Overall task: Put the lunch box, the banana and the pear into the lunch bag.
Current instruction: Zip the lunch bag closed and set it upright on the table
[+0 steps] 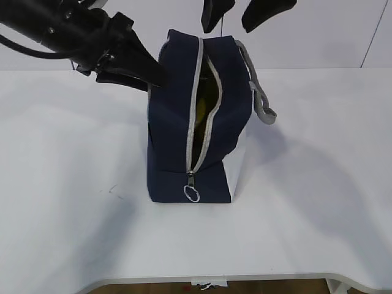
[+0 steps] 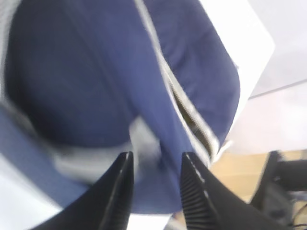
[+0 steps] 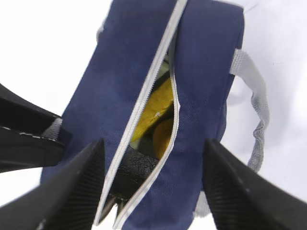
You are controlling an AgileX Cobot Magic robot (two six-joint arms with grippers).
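Both jaws open, empty. Right gripper (image 3: pixel 153 187) straddles bag (image 1: pixel 177 110) slit, lengthwise below; banana (image 3: pixel 152 111) inside. Left gripper (image 1: pixel 153 76) at bag's side.

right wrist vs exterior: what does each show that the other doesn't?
Only the right wrist view: the bag's contents from above, with yellow fruit in the zipper gap, something pale green beside it and a dark lining below. I can't tell banana from pear there.

Only the exterior view: the ring pull at the zipper's near end, the white lower side panel, the table and the left gripper at the bag's upper left side.

Both: the lunch bag, unzipped, its grey handle and the right gripper, jaws apart and empty above it.
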